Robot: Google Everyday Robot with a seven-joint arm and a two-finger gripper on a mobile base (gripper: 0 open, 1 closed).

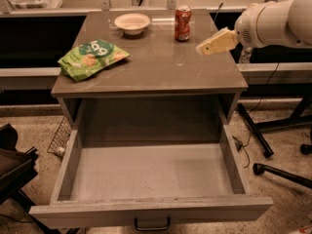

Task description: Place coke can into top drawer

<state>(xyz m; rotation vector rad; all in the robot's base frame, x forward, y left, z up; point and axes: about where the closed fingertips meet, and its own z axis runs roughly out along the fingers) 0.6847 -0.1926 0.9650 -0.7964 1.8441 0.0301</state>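
The coke can [183,23] stands upright at the back of the grey cabinet top [161,69], right of centre. The top drawer [151,211] is pulled wide open below, with nothing in it, and its dark handle [152,224] shows at the bottom edge. My gripper [210,44], cream-coloured on a white arm, hovers over the right side of the cabinet top. It points left toward the can, a short way to the can's right and nearer the front, and it does not touch the can.
A white bowl [132,22] sits at the back of the top, left of the can. A green snack bag [92,57] lies on the left side. Dark chair legs [273,172] and cables are on the floor to the right, and a dark object [14,167] is at the lower left.
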